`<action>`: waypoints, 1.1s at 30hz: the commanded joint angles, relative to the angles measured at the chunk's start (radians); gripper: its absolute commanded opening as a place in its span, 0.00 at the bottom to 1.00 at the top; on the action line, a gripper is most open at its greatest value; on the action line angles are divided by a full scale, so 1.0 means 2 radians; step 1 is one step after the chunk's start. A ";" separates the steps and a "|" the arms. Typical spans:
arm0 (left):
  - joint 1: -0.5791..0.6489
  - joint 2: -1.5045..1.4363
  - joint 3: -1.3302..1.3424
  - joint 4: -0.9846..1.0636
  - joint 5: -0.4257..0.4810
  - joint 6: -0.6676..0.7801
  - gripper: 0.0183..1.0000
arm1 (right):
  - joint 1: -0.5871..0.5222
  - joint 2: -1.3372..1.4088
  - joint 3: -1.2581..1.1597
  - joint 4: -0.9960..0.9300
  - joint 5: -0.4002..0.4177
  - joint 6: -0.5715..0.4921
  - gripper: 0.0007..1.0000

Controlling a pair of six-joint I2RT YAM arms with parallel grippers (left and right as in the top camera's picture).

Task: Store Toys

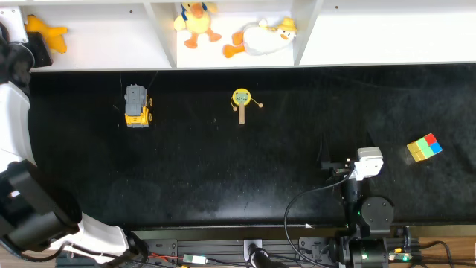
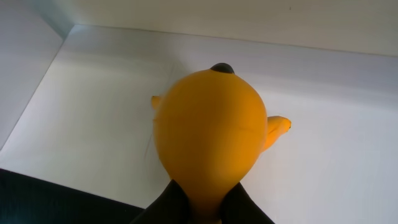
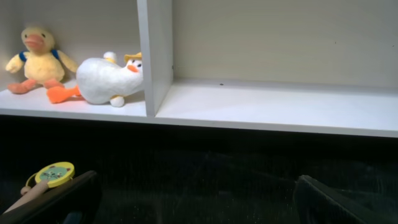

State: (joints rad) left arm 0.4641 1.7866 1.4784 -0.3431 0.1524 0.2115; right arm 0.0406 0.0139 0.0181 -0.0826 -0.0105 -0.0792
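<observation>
The left hand (image 2: 208,213) grips the orange duck (image 2: 211,137) in the far-left shelf (image 2: 93,124) bay, back from its front lip, so if released there the round toy should stay on the shelf.

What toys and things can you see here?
Orange toy: one, orange, shelf's left compartment, held.
Duck plush: one, yellow, middle compartment.
Goose plush: one, white, orange feet, beside the duck plush.
Truck: one, yellow and grey, table's left part.
Rattle drum: one, yellow, wooden handle, table's middle.
Cube: one, many-coloured, table's right part.
Shelf: one, white, far side.
Table: one, black.
Left gripper: one, black, shut on the orange toy.
Right gripper: one, black, open, above the table.
</observation>
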 commanded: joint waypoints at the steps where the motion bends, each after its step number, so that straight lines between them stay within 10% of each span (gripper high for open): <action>1: -0.005 0.017 0.007 0.001 0.002 -0.006 0.13 | 0.000 -0.005 -0.007 0.002 0.003 0.001 0.99; 26: -0.008 0.017 0.007 0.012 0.002 -0.006 0.15 | 0.000 -0.005 -0.007 0.002 0.003 0.001 0.99; 33: -0.008 0.017 0.007 0.012 0.002 -0.006 0.48 | 0.000 -0.005 -0.007 0.002 0.003 0.001 1.00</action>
State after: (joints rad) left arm 0.4530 1.7958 1.4784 -0.3176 0.1524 0.2077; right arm 0.0406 0.0139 0.0181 -0.0830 -0.0109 -0.0788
